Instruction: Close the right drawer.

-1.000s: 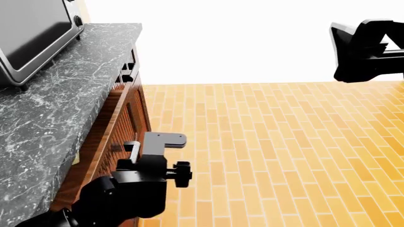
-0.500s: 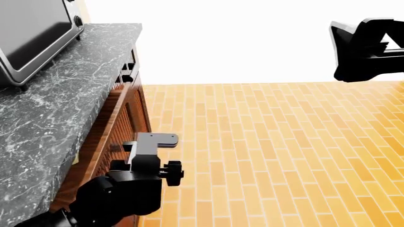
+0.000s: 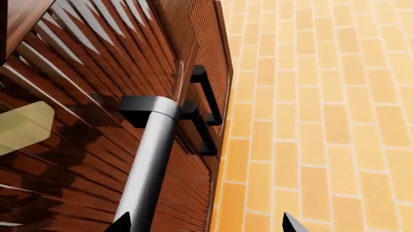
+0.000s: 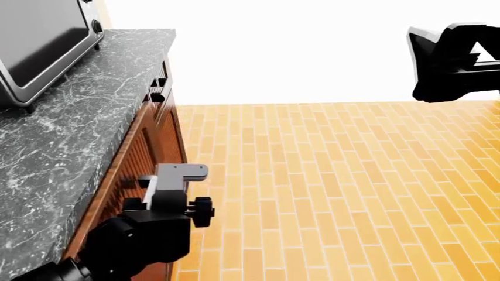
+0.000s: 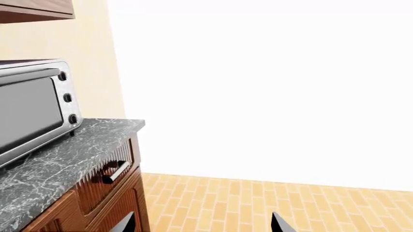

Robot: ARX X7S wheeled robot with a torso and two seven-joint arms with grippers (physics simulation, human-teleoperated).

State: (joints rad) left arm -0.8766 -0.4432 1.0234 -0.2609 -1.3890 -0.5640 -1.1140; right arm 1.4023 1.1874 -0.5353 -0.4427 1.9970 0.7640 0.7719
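Observation:
The right drawer (image 4: 125, 178) shows as a reddish-brown ribbed front under the marble counter's edge. In the left wrist view its front (image 3: 77, 159) fills the near side, with its metal bar handle (image 3: 152, 159) running across it. My left gripper (image 4: 168, 177) is open and right up against this front. One fingertip (image 3: 123, 223) lies at the handle's near end and the other (image 3: 290, 223) is over the floor. My right gripper (image 4: 428, 58) is open, empty and raised high at the right, far from the cabinets; it also shows in the right wrist view (image 5: 201, 223).
A marble counter (image 4: 86, 117) runs along the left with a toaster oven (image 4: 39, 41) on it. Cabinet doors with vertical black handles (image 3: 206, 94) lie past the drawer. A neighbouring drawer front with its handle (image 5: 113, 171) sits at the counter's far end. The orange brick floor (image 4: 328, 187) spreads to the right.
My left gripper has moved left toward the cabinets, and the drawer front has gone in with it under the counter edge. The right arm has not moved.

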